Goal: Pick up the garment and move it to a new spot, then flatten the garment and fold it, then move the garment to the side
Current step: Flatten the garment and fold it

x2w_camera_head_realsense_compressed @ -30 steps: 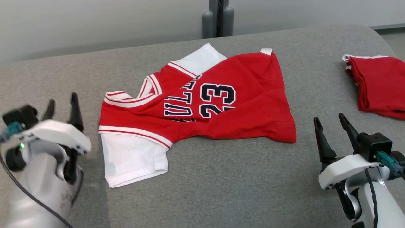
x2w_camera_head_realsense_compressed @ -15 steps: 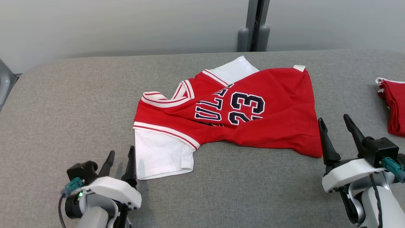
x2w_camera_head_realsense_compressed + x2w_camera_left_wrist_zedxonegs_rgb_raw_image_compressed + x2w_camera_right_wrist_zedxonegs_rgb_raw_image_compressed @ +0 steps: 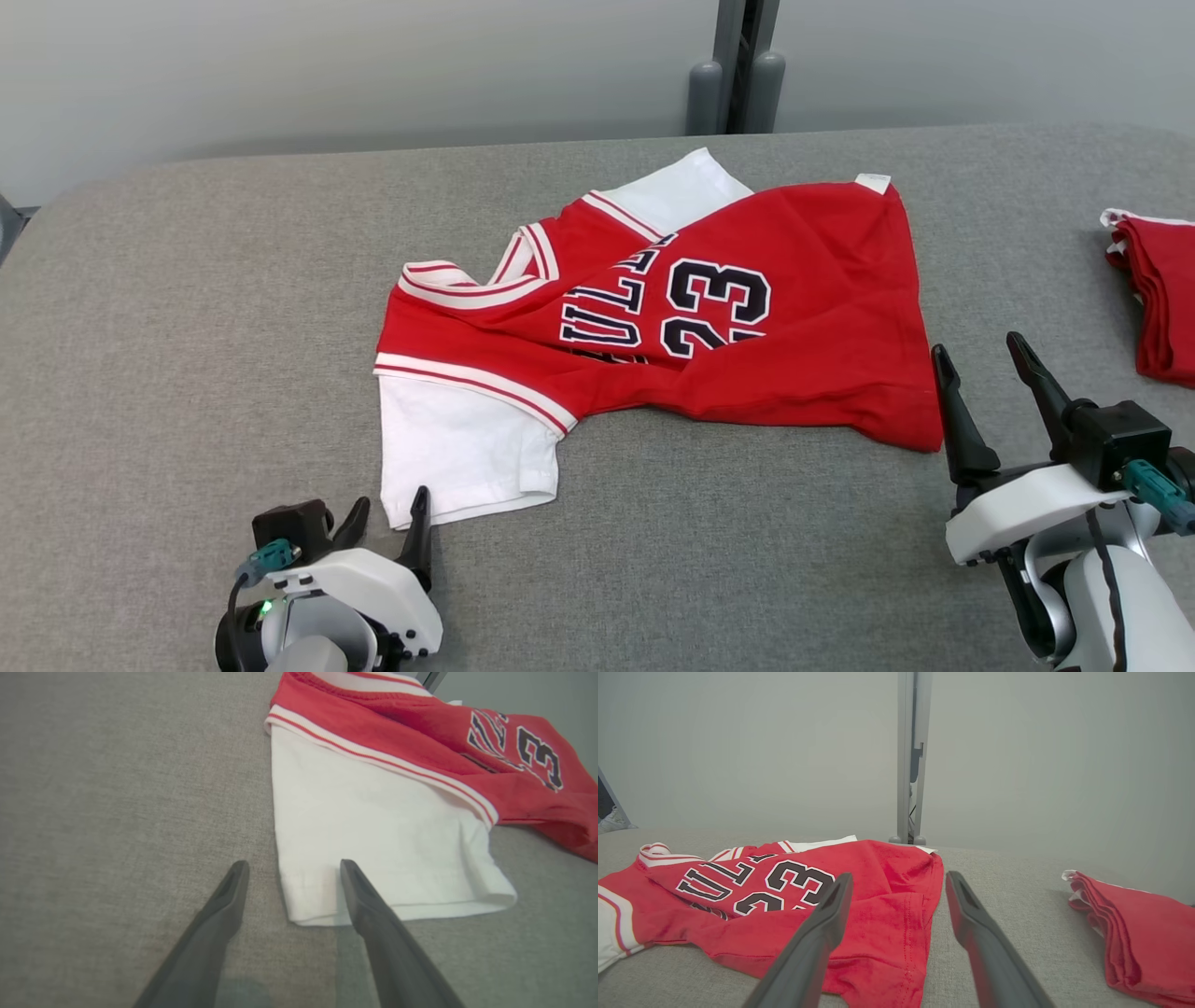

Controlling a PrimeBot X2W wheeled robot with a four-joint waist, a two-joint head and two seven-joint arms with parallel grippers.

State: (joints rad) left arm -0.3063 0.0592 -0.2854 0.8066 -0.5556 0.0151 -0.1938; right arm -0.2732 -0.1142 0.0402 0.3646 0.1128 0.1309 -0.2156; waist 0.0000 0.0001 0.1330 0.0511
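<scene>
The garment, a red jersey with white sleeves and a dark "23", lies crumpled on the grey table. My left gripper is open at the near corner of the white sleeve. In the left wrist view the left gripper straddles the sleeve's corner edge, with one finger over the hem and the other over bare table. My right gripper stands open just right of the red hem corner. In the right wrist view the right gripper has the garment ahead and to the left, with nothing between the fingers.
A folded pile of red cloth lies at the table's right edge, also visible as the pile in the right wrist view. A grey post stands behind the table against the pale wall.
The head camera has shifted. My left gripper has moved from beside the garment's left side down to the near corner of the white sleeve. The right gripper has moved a little closer to the red hem corner, and the garment has held still.
</scene>
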